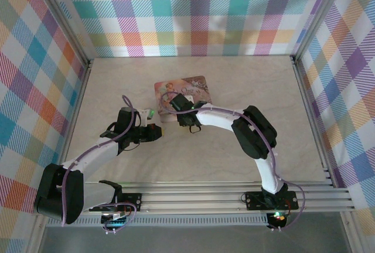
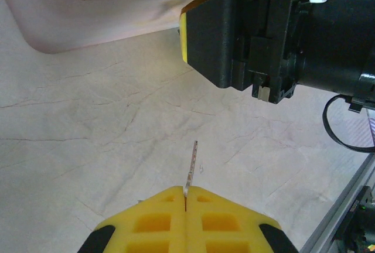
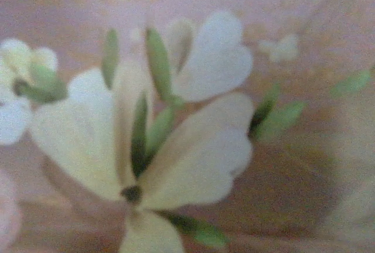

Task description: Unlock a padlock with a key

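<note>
Left gripper (image 2: 185, 194) clenched on key (image 2: 191, 165), blade jutting forward | right gripper (image 1: 188, 121) at tin (image 2: 88, 24), jaws' state unclear | advise: advance slowly, blade straight, no side load; key may pivot

Soft even light, faint shadows; right wrist view blurred
</note>
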You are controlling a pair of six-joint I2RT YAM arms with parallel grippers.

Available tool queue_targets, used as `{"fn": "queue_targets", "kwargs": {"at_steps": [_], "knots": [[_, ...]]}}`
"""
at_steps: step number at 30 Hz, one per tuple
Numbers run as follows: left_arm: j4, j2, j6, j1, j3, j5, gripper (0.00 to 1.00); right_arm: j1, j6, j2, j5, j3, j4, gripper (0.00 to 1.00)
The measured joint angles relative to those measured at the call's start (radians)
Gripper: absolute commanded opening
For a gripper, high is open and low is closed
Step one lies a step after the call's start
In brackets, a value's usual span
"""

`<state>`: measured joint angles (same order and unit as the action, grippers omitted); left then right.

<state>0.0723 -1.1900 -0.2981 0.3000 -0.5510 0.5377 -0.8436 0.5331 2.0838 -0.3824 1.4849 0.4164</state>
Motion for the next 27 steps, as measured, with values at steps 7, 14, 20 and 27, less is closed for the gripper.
{"fn": "queue_targets", "kwargs": {"at_steps": [7, 14, 20, 27], "knots": [[0.0, 0.002, 0.0, 0.0, 0.0, 0.0, 0.0, 0.0, -0.005, 0.002, 0.0, 0.027, 0.012, 0.27], [0.002, 0.023, 0.001, 0.0, 0.004, -0.006, 0.0, 0.001, -0.022, 0.014, 0.007, 0.056, 0.013, 0.05], [-0.027, 0.018, 0.004, 0.0, 0.009, -0.004, 0.0, 0.016, -0.023, 0.009, 0.055, 0.056, 0.034, 0.0], [-0.169, -0.007, 0.014, 0.013, 0.024, 0.05, 0.0, 0.082, 0.013, -0.054, 0.255, 0.066, 0.133, 0.0]]}}
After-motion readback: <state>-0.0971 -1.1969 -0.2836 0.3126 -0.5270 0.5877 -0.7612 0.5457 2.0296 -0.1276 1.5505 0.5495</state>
